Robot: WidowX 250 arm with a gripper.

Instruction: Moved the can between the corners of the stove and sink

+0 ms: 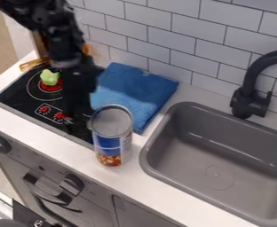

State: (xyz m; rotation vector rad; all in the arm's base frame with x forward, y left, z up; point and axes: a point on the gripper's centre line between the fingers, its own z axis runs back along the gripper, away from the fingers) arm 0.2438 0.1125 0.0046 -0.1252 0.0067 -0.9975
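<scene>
The black gripper point(78, 116) hangs low over the right part of the stove, just left of the can; whether it touches the can is unclear. The can point(110, 142), with a silver lid and a blue, white and red label, stands upright on the white counter, by the front right corner of the black stove point(25, 105). To its right, across a strip of counter, is the near left corner of the grey sink point(150, 165).
Behind the can lies a folded blue towel point(132, 91), partly over the stove. A green object point(49, 77) sits on the left burner, near a wooden-looking piece point(33, 64). A black faucet point(251, 95) rises behind the sink, before a tiled wall.
</scene>
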